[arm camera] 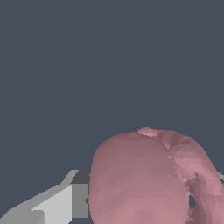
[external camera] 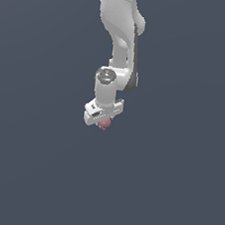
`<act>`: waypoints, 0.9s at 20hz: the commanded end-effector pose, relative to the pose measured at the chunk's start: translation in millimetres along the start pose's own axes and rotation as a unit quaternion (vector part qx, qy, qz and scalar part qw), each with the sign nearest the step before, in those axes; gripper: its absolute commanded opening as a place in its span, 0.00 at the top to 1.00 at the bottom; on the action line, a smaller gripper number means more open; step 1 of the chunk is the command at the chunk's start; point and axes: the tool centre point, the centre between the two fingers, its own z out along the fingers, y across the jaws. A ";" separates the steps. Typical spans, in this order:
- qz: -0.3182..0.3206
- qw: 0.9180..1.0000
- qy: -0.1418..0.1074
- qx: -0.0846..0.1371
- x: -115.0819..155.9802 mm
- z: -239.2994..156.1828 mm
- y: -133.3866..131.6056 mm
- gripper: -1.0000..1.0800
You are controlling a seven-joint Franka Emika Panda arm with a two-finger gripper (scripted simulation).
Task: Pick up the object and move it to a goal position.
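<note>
Claw [external camera: 103, 119] pointing downward, clenched on the pink-red lumpy blob [external camera: 103, 125], which protrudes just below it; one finger [arm camera: 65, 203] presses its side, securing it for transport.

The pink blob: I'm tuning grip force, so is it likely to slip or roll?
The pink blob is rounded and lumpy, so set down it would probably roll or wobble. Its uneven bulges may give the fingers patchy contact, so it could twist. It looks matte rather than glossy, so probably not very slippery. It's much smaller than the gripper.

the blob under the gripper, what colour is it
Matte pink-red all over, no pattern. The blob shows best in the wrist view, filling much of the frame beside a grey finger.
</note>
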 end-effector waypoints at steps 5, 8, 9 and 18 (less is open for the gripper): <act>0.000 1.000 0.000 0.000 1.9 -9.2 1.9 1.00; 0.000 1.000 0.000 0.000 4.5 -20.9 4.3 1.00; 0.000 1.000 0.000 0.000 5.7 -25.8 5.4 1.00; -0.001 1.000 0.000 0.001 21.3 -91.8 19.1 1.00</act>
